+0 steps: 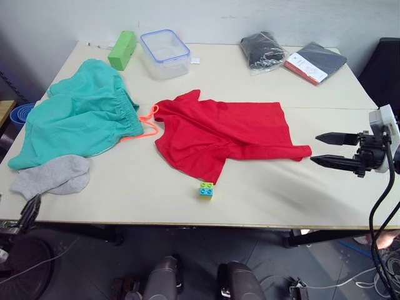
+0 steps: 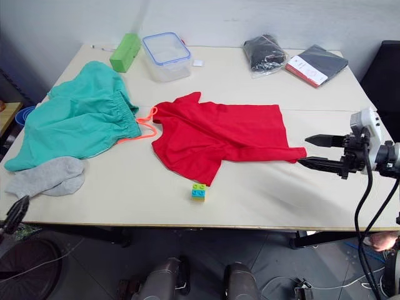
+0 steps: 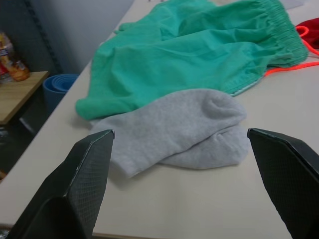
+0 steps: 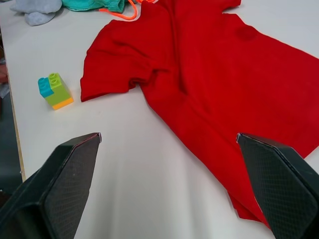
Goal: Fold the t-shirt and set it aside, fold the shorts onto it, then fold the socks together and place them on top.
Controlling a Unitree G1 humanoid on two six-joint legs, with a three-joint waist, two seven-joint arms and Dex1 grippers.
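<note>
Right eye view: right pincer (image 2: 320, 152) spread wide, empty, just off the t-shirt (image 2: 215, 135) hem, mid-counter (image 2: 262, 194). Left pincer (image 3: 189, 154) gaping, empty, before the socks (image 3: 179, 130) at the near left corner; shorts (image 1: 78, 115) touching behind them.

The t-shirt (image 1: 231, 134) is matt red cloth, the shorts (image 1: 78, 115) crinkled teal cloth, the socks (image 3: 174, 132) soft grey knit. The desk (image 1: 262, 194) looks smooth and matt. The fingers (image 4: 65, 191) show black textured pads. The container (image 1: 165, 53) is clear glossy plastic.
</note>
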